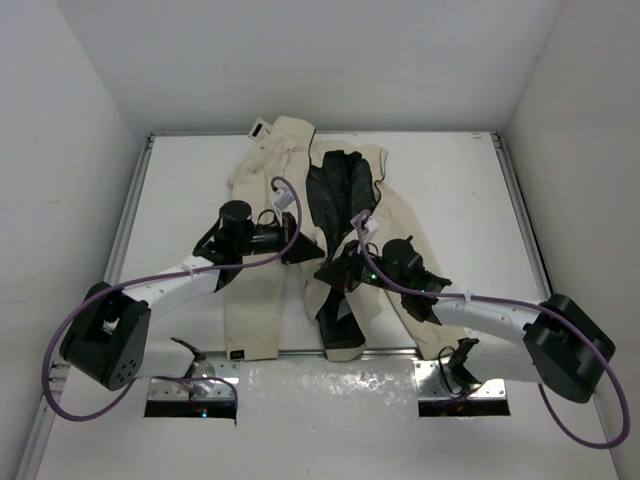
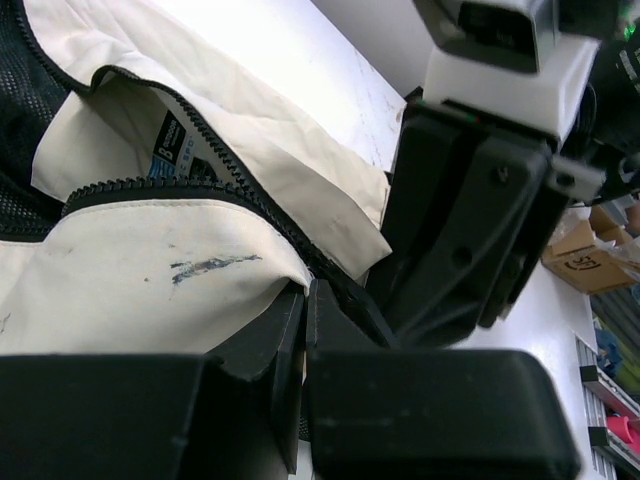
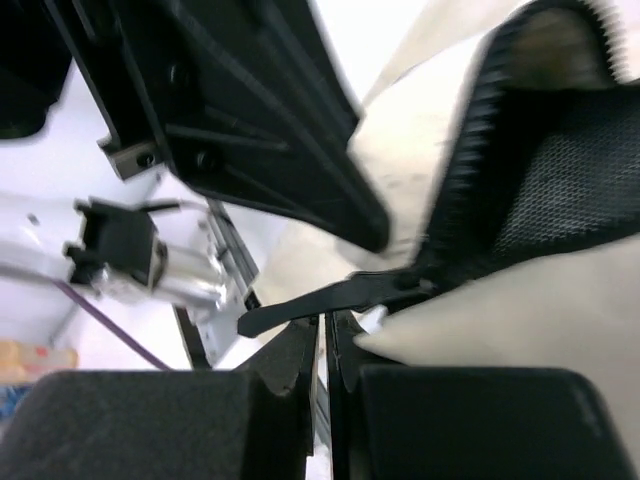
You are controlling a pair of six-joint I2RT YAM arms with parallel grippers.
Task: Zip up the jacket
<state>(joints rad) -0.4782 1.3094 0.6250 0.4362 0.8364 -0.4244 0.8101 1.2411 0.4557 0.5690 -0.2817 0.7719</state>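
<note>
Status: found jacket [image 1: 290, 170] spread open at table [image 1: 450, 200] centre. Noted left gripper [image 2: 305, 300] clenched on its zipper edge [image 2: 200, 190], likely anchoring fabric. Noted right gripper [image 3: 322, 335] pinched shut on zipper pull [image 3: 300, 303], apparently ready to draw upward. 2 front halves apart above it.

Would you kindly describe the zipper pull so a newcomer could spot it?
Start at the cream jacket spread on the table and follow its black zipper teeth to their lower end. The zipper pull is the flat black tab jutting sideways there, smooth unlike the teeth.
</note>
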